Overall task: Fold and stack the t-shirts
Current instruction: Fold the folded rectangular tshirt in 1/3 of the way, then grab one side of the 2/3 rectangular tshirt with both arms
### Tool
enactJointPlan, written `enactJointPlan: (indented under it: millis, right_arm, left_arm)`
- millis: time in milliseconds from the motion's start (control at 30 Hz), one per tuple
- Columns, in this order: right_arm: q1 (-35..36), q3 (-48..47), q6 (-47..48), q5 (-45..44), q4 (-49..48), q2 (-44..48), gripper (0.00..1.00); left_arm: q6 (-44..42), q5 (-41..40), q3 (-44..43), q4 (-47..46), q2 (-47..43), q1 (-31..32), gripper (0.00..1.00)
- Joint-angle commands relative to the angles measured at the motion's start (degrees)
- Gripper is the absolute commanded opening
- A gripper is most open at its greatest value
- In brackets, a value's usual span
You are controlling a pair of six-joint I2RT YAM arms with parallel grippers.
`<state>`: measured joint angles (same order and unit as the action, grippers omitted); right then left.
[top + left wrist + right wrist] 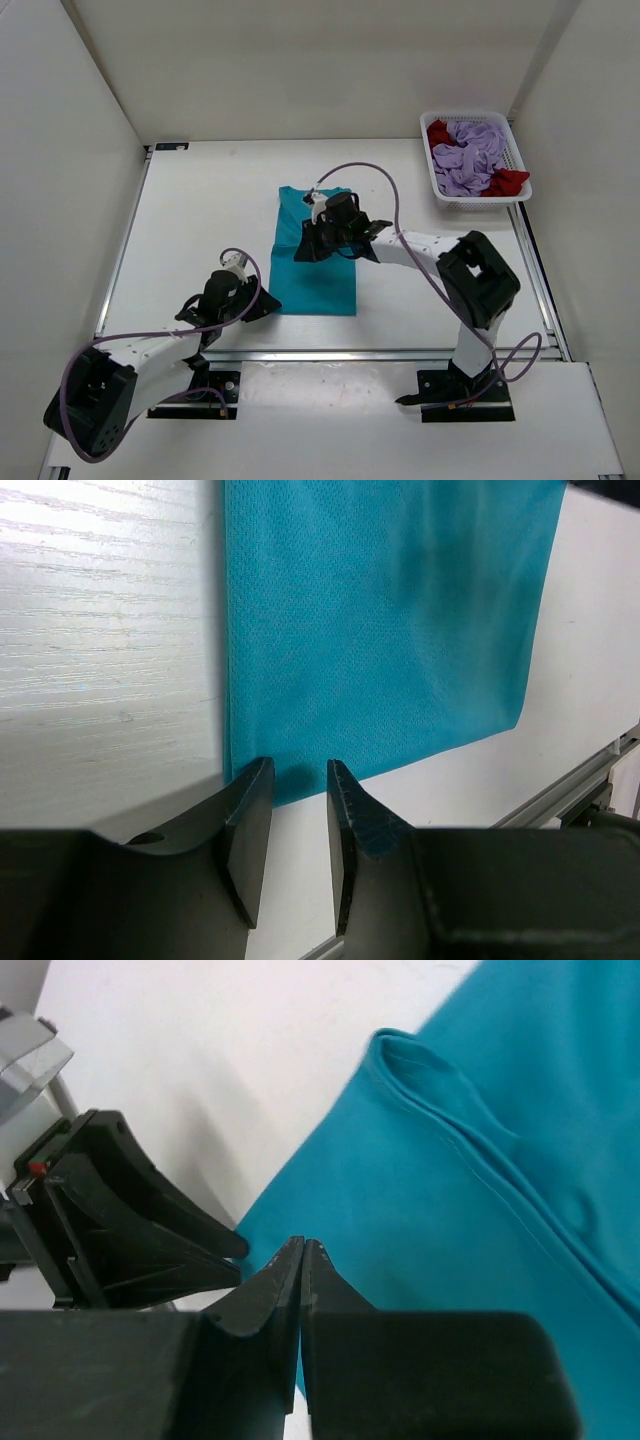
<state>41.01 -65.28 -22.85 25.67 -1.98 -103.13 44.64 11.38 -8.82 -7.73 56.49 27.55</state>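
A teal t-shirt (318,268) lies flat in the middle of the table, folded into a long rectangle with its collar at the far end. My left gripper (266,307) is at the shirt's near left corner. In the left wrist view its jaws (300,770) stand a little apart with nothing between them, the tips just at the hem of the teal shirt (390,630). My right gripper (302,249) hovers over the shirt's left side. In the right wrist view its jaws (302,1246) are pressed together with no cloth between them, above the teal shirt (450,1230).
A white basket (517,158) at the far right holds crumpled purple (470,155) and red (506,182) shirts. White walls enclose the table on three sides. A metal rail (400,352) runs along the near edge. The left gripper's body (130,1225) shows in the right wrist view.
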Motion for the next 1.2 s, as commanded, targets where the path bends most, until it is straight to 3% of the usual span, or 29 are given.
enactJointPlan:
  millis: [0,133,300,467,733,867,967,1033,1167]
  right_arm:
    - [-2.0,-4.7,1.1,9.6,-3.6,-5.0,0.0]
    - [-4.2,-14.9,0.6,14.1,-0.1,-15.0,0.0]
    - [-6.5,-23.1,0.4,13.3,4.8,-24.3,0.0]
    - [-6.8,-25.2,2.1,8.7,7.9,-26.4,0.0]
    - [-7.3,-27.3,1.8,12.6,8.4,-21.1,0.02]
    - [-7.0,-22.5,1.1,13.2,6.6,-13.9,0.2]
    - [-7.2,-12.4,-1.7,10.9,2.4,-5.0,0.36]
    - [-7.5,0.2,-5.3,8.9,-3.3,3.4,0.4]
    - [-5.5,19.0,-7.2,-1.6,-6.5,17.8,0.35]
  left_arm:
    - [0.4,0.1,-0.9,1.5,-1.1,0.0,0.39]
    - [1.1,0.2,0.1,1.9,-3.7,-0.7,0.4]
    - [0.8,0.6,0.5,3.8,-5.5,-1.7,0.4]
    - [0.3,1.1,0.3,4.8,-7.0,-2.4,0.4]
    - [-0.7,0.5,-2.1,6.8,-7.1,-2.2,0.41]
    - [-4.0,-2.8,-5.1,13.9,-7.6,-2.2,0.4]
    - [-8.3,-8.2,-8.5,21.0,-8.8,-1.5,0.41]
    - [-11.2,-11.1,-10.3,25.2,-8.4,-0.8,0.43]
    - [-11.0,-11.3,-9.8,25.0,-6.0,3.4,0.45]
